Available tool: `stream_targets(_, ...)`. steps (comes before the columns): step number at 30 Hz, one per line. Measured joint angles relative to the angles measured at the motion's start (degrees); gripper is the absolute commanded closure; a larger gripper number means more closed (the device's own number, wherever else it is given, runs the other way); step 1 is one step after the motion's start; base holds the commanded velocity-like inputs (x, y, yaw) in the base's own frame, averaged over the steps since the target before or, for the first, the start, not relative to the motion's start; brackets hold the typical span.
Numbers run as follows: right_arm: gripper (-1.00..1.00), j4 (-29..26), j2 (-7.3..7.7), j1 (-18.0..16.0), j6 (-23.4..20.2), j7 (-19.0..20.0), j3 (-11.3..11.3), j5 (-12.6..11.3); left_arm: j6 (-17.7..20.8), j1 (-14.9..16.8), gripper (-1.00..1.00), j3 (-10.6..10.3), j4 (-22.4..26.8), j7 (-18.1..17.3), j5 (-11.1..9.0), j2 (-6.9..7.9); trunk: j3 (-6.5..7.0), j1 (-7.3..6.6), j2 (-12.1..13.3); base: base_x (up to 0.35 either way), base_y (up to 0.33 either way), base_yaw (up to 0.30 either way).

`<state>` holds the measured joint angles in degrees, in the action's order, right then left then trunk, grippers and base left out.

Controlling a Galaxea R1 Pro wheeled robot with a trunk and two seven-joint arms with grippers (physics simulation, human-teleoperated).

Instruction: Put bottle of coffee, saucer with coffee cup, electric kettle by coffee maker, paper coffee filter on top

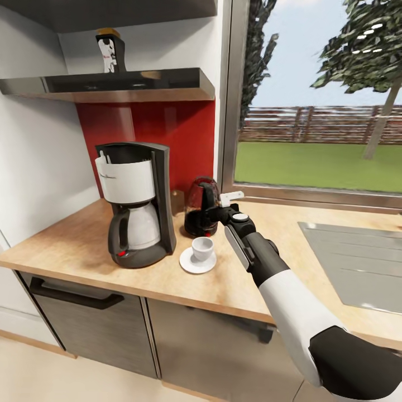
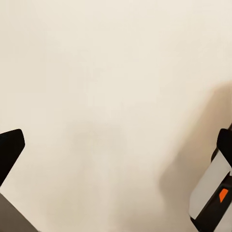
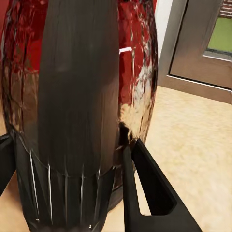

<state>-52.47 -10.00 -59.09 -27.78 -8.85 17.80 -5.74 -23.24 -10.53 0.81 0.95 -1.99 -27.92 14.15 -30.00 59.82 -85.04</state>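
One long tan wood-grain table [image 1: 84, 245] is carrying most of the things, running from the white wall on the left to a grey sink [image 1: 357, 262] under the window. Above it, a glossy black kitchen shelf [image 1: 111, 85] is sticking out from the wall over a red backsplash, and the bottle of coffee [image 1: 110, 51] with its gold cap is standing upright on that shelf, well apart from everything below. The tall black-and-white coffee maker [image 1: 137, 201] is standing on the table near the wall, its pale carafe seated in its lower part. Just beside it on the window side, the dark glass electric kettle [image 1: 200, 207] is sitting upright, near the backsplash. The right arm is reaching across the table to the kettle, and the right gripper [image 1: 215, 215] is sitting at the kettle's black handle; in the right wrist view the handle [image 3: 79, 87] is running up between the two black fingers [image 3: 145, 188], which are standing on either side of it, apparently gripping it. In front of the kettle, the small white saucer [image 1: 187, 265] is lying flat with the coffee cup [image 1: 202, 247] upright on it. In the left wrist view the left gripper's fingers [image 2: 9, 147] are standing wide apart, holding nothing, before a plain cream surface.
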Motion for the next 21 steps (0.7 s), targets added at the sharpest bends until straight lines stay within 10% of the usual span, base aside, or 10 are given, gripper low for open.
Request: stream_targets(21, 1.0, -0.01, 0.0, -0.01, -0.14, -0.05, -0.01, 0.03, -0.09, 0.01, -1.0, 0.0, 0.0, 0.0, 0.0, 0.0, -0.18, 0.23, -0.42, 0.0, 0.0, 0.0)
